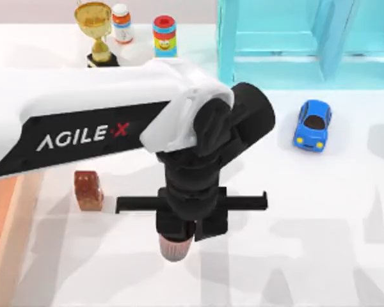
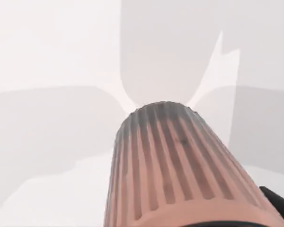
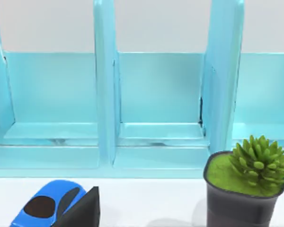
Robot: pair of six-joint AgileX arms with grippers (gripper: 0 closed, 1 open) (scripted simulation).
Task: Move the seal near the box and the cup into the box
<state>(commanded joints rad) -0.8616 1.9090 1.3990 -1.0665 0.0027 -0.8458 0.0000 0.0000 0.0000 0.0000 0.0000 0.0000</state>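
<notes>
Cup (image 1: 175,246) is held in the left jaws (image 1: 179,238), hanging below them above the surface (image 1: 294,224). Seal (image 1: 89,190) stands left of the jaws, near the box (image 1: 0,224) at the surface's left edge. A slip from the ribbed sides is possible; the seal could be clipped on the way over. Right arm is parked by the shelf (image 3: 156,94).
</notes>
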